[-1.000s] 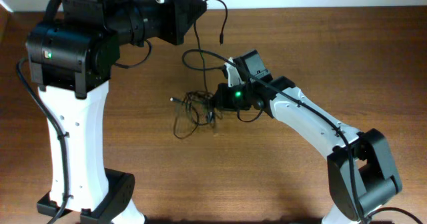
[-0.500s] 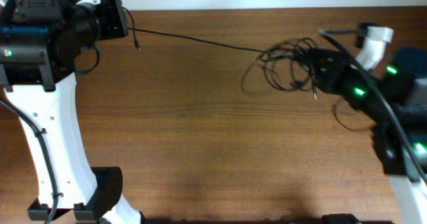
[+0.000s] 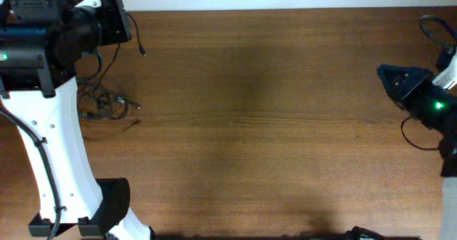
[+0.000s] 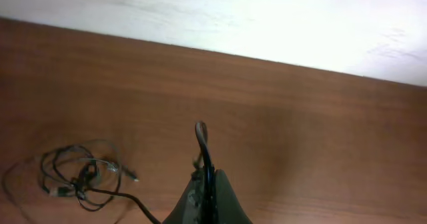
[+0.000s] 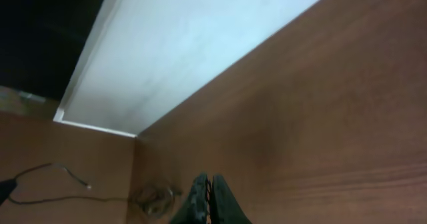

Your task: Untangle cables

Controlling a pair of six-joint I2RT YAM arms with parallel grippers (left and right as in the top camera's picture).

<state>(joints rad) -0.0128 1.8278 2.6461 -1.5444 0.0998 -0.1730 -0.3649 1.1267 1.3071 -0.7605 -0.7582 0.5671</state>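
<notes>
The cables hang as a small bunch of thin black loops in the air at the far left, beside the left arm's white column. The bunch also shows in the left wrist view and, far off, in the right wrist view. My left gripper is shut on one black cable strand. Its short plug end hangs free, and the rest runs down to the bunch. My right gripper is at the far right, well away from the cables, with its fingers shut and nothing between them.
The brown wooden table ends at a white wall along the back edge. The left arm's white column and black base stand at the front left. The right arm's own thick black cable loops at the far right.
The bunch was at the right by my right gripper, with one strand stretched to my left gripper. It now hangs at the far left, and my right gripper holds nothing.
</notes>
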